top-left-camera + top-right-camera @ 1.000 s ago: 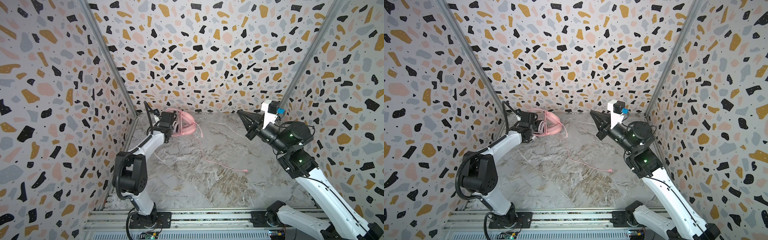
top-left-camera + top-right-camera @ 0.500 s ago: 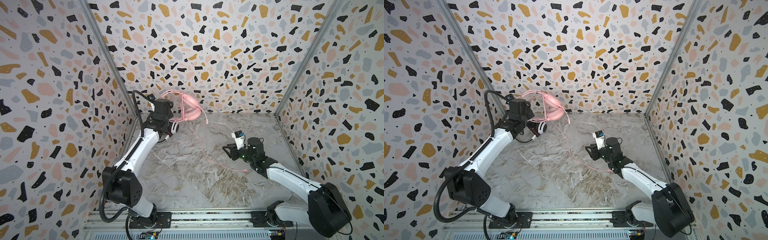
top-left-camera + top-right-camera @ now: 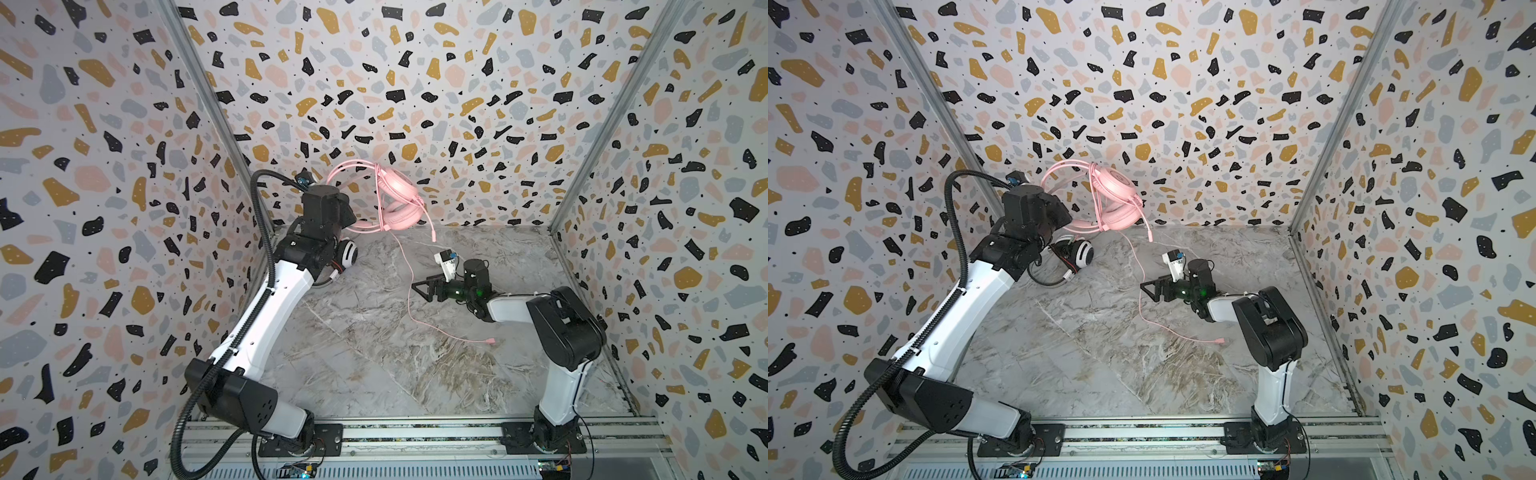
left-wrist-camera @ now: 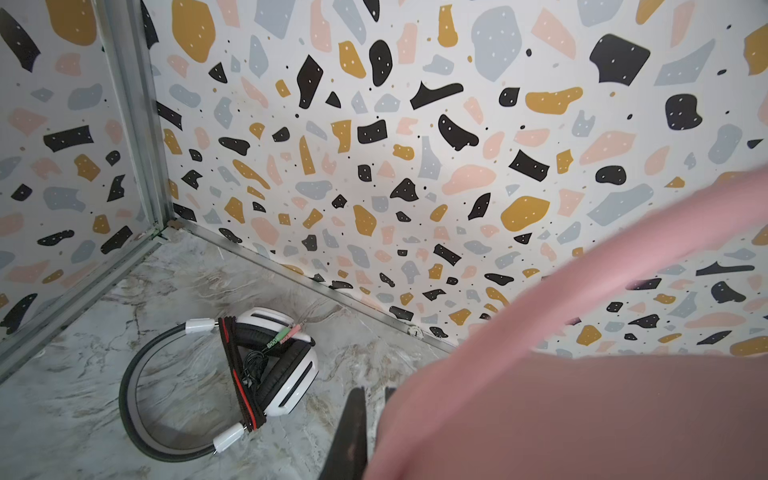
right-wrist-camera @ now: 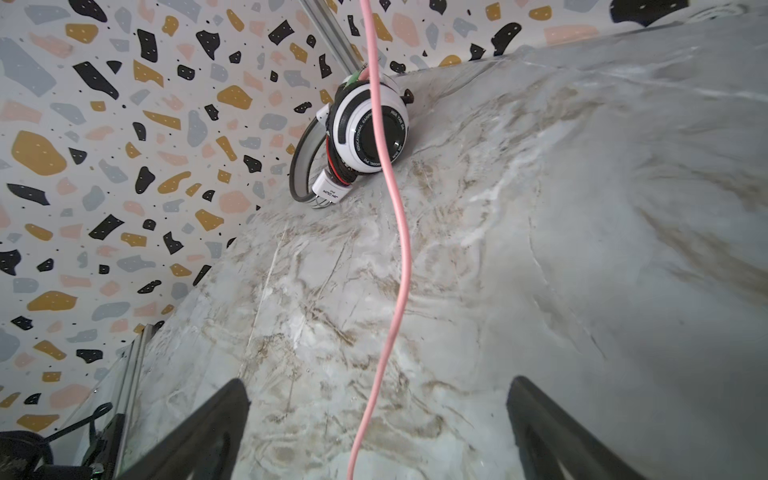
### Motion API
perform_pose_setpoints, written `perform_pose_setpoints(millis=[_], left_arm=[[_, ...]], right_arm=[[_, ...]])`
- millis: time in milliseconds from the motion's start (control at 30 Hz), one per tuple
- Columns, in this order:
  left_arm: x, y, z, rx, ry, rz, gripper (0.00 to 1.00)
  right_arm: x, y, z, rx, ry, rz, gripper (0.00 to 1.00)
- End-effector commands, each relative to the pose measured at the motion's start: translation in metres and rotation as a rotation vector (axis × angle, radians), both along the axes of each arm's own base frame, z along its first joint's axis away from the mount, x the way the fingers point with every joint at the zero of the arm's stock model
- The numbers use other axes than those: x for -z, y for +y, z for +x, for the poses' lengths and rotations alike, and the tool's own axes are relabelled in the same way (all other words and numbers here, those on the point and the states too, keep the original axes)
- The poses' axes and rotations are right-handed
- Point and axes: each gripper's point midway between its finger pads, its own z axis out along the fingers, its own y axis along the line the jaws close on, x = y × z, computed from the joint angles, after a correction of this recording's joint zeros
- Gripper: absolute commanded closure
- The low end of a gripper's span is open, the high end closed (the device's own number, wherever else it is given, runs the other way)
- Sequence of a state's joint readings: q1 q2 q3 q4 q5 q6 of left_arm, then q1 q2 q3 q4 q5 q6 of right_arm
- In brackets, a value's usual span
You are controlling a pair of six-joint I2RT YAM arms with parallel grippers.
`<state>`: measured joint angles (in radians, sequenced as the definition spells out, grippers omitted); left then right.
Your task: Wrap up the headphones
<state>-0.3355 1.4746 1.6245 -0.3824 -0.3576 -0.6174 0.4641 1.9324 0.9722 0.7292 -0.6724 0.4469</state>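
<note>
Here, the smooth pink headset [image 3: 401, 199] is held aloft, its thin headband [image 3: 353, 166] pinched in the left gripper [image 3: 351, 218]. The right gripper [image 5: 378, 384] is spread wide about the slender pink cable [image 5: 399, 249]; the white headset [image 4: 282, 361] is seen on the marbled tabletop [image 3: 374, 365].

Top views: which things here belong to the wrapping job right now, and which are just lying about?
In the job:
- pink headset, held up by the shut left gripper
- its pink cable, hanging to the table between the fingers of the open right gripper, not gripped

Lying about:
- white headset, on the table near the back corner, cable already wound round it
</note>
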Motion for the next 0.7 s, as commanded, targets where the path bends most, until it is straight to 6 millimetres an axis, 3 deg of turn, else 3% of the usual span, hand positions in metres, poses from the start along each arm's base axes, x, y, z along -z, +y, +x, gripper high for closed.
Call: perform_pose_setpoints(millis=[0,100,433,600,667], left_arm=[[-0.065,0.0,-0.015,0.006,-0.174,-0.11,1.0],[-0.068,0.001,-0.016,0.005,-0.18,-0.117,1.0],[-0.073,-0.007,-0.017,0.04,-0.19,-0.162,1.0],[-0.074,0.001,-0.018,0.0,-0.198,-0.136,1.0],[-0.073,0.004,-0.018,-0.014,-0.205,-0.131,1.0]], right_arm=[[-0.023,0.022,-0.007,-0.095,-0.025,0.081,0.01],[-0.017,0.03,-0.005,-0.102,-0.005,0.085,0.03],[0.0,0.067,0.008,-0.171,0.084,0.195,0.29],[0.002,0.079,-0.01,-0.211,0.085,0.195,0.56],[0.003,0.079,-0.022,-0.225,0.09,0.201,0.72]])
